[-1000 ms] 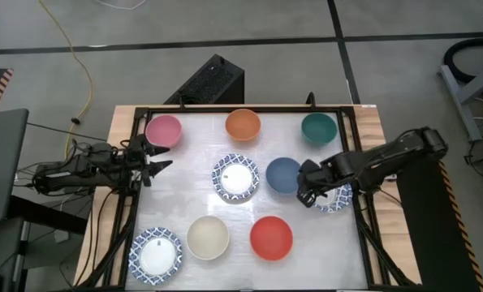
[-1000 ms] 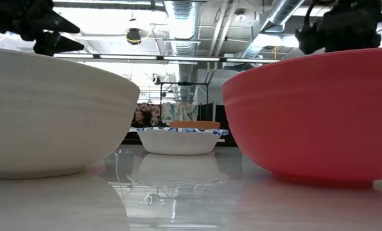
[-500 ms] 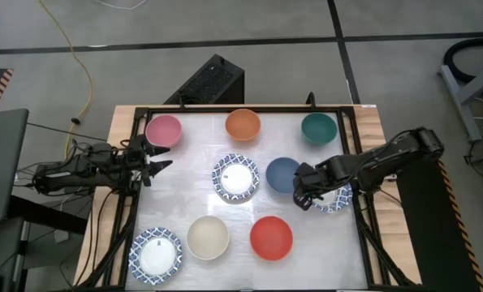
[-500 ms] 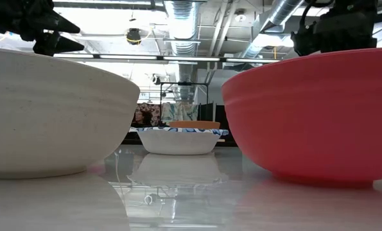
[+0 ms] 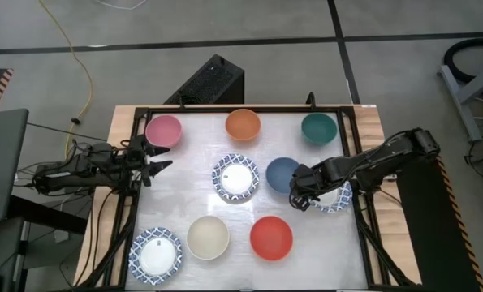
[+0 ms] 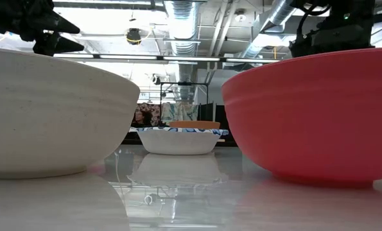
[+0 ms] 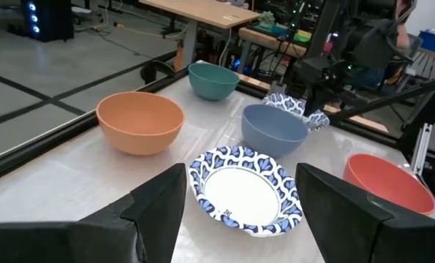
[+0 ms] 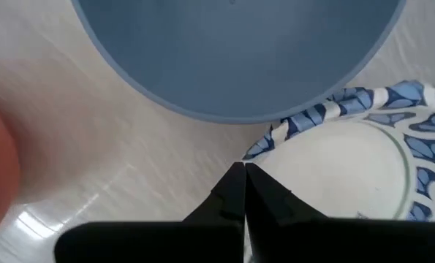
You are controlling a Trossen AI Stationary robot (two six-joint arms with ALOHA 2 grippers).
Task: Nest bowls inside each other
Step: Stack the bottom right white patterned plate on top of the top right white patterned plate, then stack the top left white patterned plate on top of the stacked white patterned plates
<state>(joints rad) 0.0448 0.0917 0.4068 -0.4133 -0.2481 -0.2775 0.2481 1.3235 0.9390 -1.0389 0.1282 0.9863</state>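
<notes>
A: What's the biggest thing here?

B: The worktop (image 5: 184, 191), in the middle of the high view. Nine bowls sit apart on it, none stacked yet: pink bowl (image 5: 163, 130), orange bowl (image 5: 243, 124) and green bowl (image 5: 318, 127) along the top; red bowl (image 5: 271, 237), cream bowl (image 5: 207, 237) and a patterned one lower down.

A: Which arm is busy?

B: The right gripper (image 5: 299, 197), right of centre. Its fingers are pressed together on the edge of the blue-rimmed bowl (image 5: 336, 197), just beside the blue bowl (image 5: 282, 174). In its wrist view the tips meet right at that rim.

A: And the other arm?

B: The left gripper (image 5: 149, 165) waits at the left edge, fingers wide apart, holding nothing.

A: How should it do this step well?

B: I think it should keep the pinch firm, lift straight up so the rim doesn't bump the blue bowl, then lower it level into another bowl. A tilted bowl could slip out.
</notes>
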